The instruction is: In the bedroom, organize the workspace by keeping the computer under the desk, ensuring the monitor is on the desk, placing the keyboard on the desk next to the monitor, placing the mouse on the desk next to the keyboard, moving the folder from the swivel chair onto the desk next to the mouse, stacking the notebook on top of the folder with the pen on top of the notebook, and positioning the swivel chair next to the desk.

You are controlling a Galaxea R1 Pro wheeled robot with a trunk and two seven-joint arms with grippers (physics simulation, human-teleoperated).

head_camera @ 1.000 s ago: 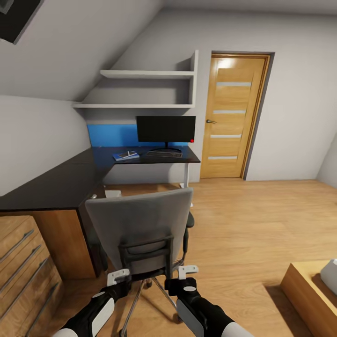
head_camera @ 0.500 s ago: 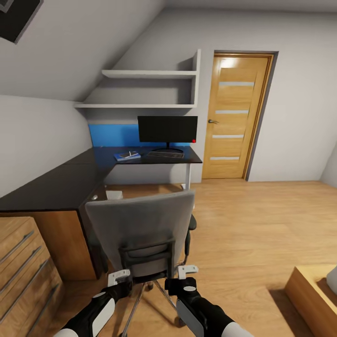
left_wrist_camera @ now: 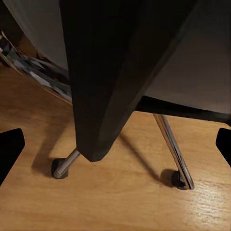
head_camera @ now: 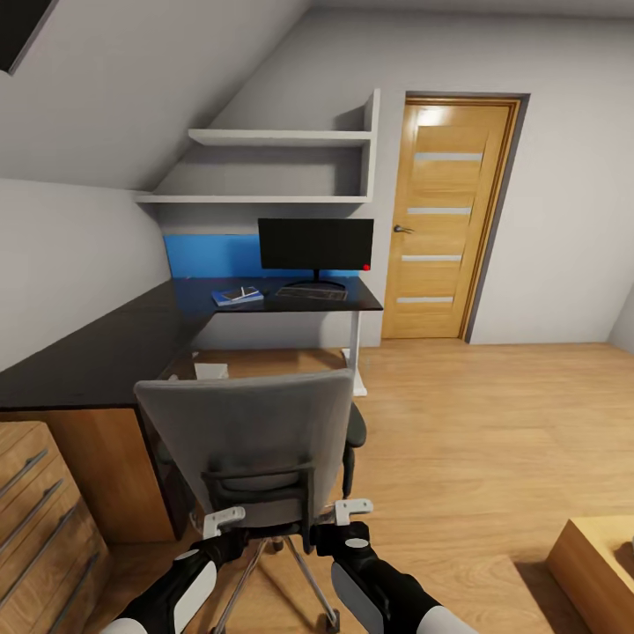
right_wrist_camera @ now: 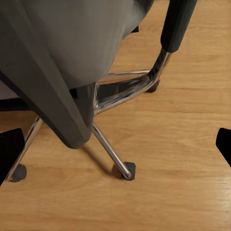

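Sloped grey walls and a light-wood floor (head_camera: 493,423) frame a bedroom seen from the head camera, with a wooden door (head_camera: 447,216) at the back right and two white wall shelves (head_camera: 277,138) above the desk (head_camera: 97,357). That black corner desk runs along the left wall and turns across the back wall before a blue panel. On its far section stands the monitor (head_camera: 315,244), with the keyboard (head_camera: 310,291) lying just in front of it and the blue folder (head_camera: 238,295) lying near the keyboard's left end, small items on top too small to tell. A pale box, likely the computer (head_camera: 211,371), sits on the floor under the desk. The swivel chair (head_camera: 251,436) stands close in front of the robot, its grey back facing the camera, beside the desk's near section. The left gripper (head_camera: 225,519) and right gripper (head_camera: 350,508) sit at the lower edge of the chair back, fingers spread. From the left wrist camera, the chair's dark back support (left_wrist_camera: 115,72) hangs between the spread fingertips (left_wrist_camera: 9,149), with chrome legs and castors (left_wrist_camera: 60,168) on the floor beyond. From the right wrist camera, the grey chair back (right_wrist_camera: 67,57), a black armrest (right_wrist_camera: 177,24) and chrome base appear, the fingertips (right_wrist_camera: 9,151) wide apart.
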